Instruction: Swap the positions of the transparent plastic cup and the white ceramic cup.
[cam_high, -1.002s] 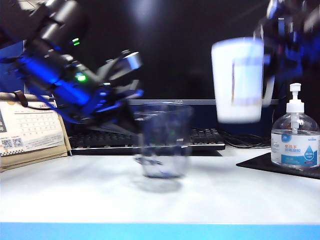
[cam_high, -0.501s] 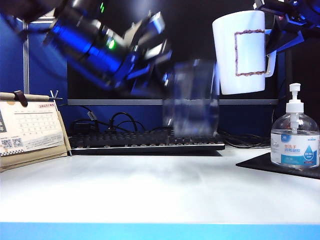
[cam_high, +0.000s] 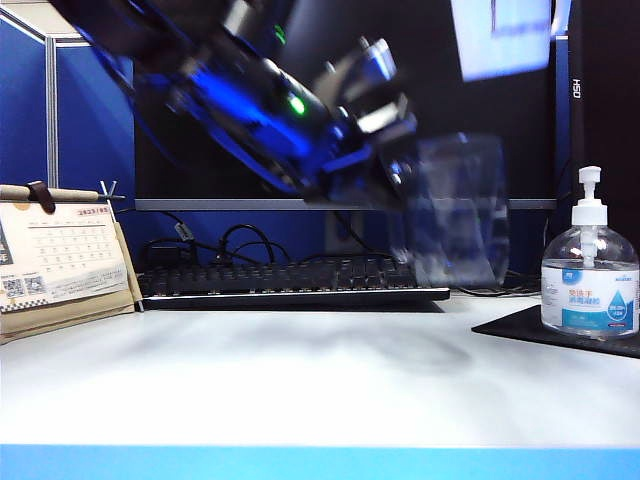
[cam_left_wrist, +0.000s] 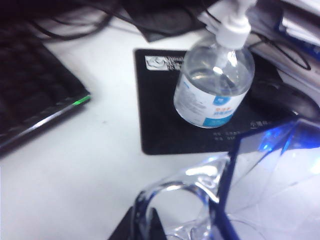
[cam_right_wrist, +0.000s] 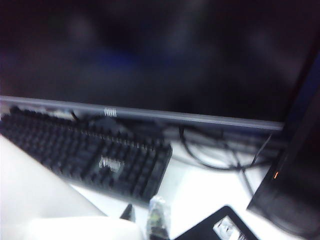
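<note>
In the right half of the exterior view, well above the white desk (cam_high: 300, 380), the transparent plastic cup (cam_high: 455, 215) is hanging in mid-air, blurred, carried by the left gripper (cam_high: 400, 175) at the end of the blue-lit arm that is reaching in from the upper left. The jaws are standing closed on the cup at its left side; in the left wrist view the clear faceted wall and angular handle (cam_left_wrist: 200, 200) are filling the lower right of the picture, with the pump-top sanitizer bottle (cam_left_wrist: 215, 85) and its black mat (cam_left_wrist: 160, 125) lying beyond. The cup is being kept high, probably so that it can cross toward the right without striking the keyboard (cam_high: 290, 280) or the bottle (cam_high: 590, 265).

At the top right corner of the exterior view, only the bottom of the white ceramic cup (cam_high: 505, 40) is showing, the lower edge of its printed frame just visible. The right gripper itself is lying outside that frame, so its hold cannot be seen there; in the right wrist view a pale blurred mass (cam_right_wrist: 45, 200) at the lower left is likely the mug held close under the camera, and the jaws are reading as nearly closed. The mug is being held higher still, apparently to leave the clear cup room to pass beneath it.

Neither cup is resting on the desk, so the swap seems to be at its crossing stage.
</note>
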